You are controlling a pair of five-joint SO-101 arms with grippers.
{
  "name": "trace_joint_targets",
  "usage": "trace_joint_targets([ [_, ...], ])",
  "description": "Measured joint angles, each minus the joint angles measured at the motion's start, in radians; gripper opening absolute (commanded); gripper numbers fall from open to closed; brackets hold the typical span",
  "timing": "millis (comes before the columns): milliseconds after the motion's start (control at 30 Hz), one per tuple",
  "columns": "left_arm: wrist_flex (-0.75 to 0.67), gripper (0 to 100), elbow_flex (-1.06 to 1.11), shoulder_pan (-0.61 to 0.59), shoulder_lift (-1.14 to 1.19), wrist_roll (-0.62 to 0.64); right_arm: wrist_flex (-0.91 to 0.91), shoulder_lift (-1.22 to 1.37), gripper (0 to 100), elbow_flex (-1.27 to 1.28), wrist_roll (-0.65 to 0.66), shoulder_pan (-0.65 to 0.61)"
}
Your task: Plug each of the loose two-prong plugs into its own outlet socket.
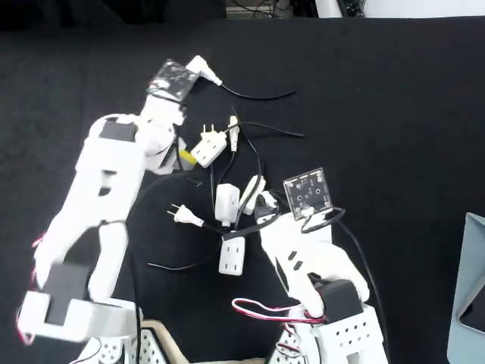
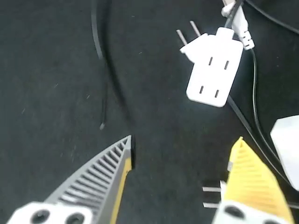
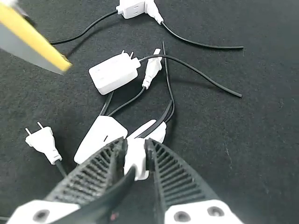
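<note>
Right wrist view: right gripper [image 3: 135, 145] had its jaws closed on a white plug [image 3: 136, 165], low over the black table [image 3: 261, 140] amid black cords [image 3: 196, 70]. A loose two-prong plug [image 3: 43, 143] lay near, apart from it. Left wrist view: left gripper [image 2: 184, 140] had jaws spread wide, gripping nothing, with the white outlet adapter [image 2: 211, 70] lying flat just beyond its fingertips.

— What's lying on the black table [image 1: 409, 114]?
— White outlet adapters [image 1: 209, 146] near the middle, a loose two-prong plug [image 1: 185, 217] just beside them (also white), and black cords [image 1: 261, 96] tangled among them.
</note>
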Motion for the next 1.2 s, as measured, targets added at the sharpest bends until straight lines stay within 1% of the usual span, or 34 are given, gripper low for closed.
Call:
trace_joint_targets([
  [100, 0.0, 33, -0.089, 0.032, 0.127, -0.037, 0.0, 0.0, 1.1, 0.0, 0.0, 0.0],
  [400, 0.0, 32, -0.316, 0.072, 0.433, -0.044, 0.0, 0.0, 1.1, 0.0, 0.0, 0.0],
  [633, 0.0, 32, -0.416, 0.08, 0.537, -0.026, 0.0, 0.0, 1.1, 0.0, 0.0, 0.0],
  [800, 0.0, 20, -0.425, 0.083, 0.568, -0.015, 0.0, 0.0, 1.1, 0.0, 0.0, 0.0],
  [967, 0.0, 12, -0.425, 0.084, 0.569, -0.015, 0.0, 0.0, 1.1, 0.0, 0.0, 0.0],
  [1033, 0.005, 9, -0.427, 0.084, 0.569, -0.014, 0.0, 0.0, 1.1, 0.0, 0.0, 0.0],
  [1200, 0.094, 7, -0.427, 0.084, 0.534, -0.014, 0.0, 0.0, 1.1, 0.0, 0.0, 0.0],
])
